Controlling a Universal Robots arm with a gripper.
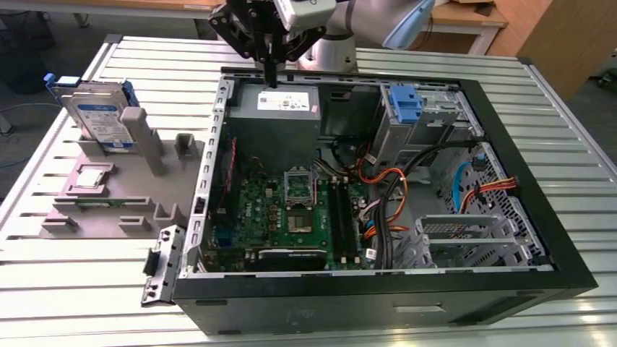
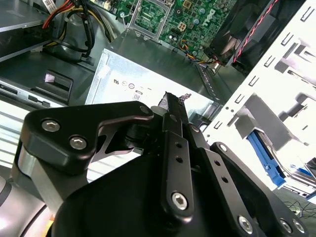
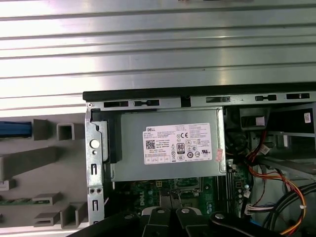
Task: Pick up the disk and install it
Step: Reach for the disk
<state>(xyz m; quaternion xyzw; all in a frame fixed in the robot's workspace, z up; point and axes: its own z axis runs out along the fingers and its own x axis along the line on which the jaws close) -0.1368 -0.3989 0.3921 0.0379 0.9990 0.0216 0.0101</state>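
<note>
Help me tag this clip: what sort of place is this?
Probably a robotics lab workbench: an open computer case on a slatted metal table, a grey fixture holding the disk, and wooden furniture behind.

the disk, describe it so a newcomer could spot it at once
At the exterior view's left, beside the open computer case, sits a grey fixture. The disk stands on edge at its far end, the only silver slab with a blue-and-white label and blue rails.
</note>
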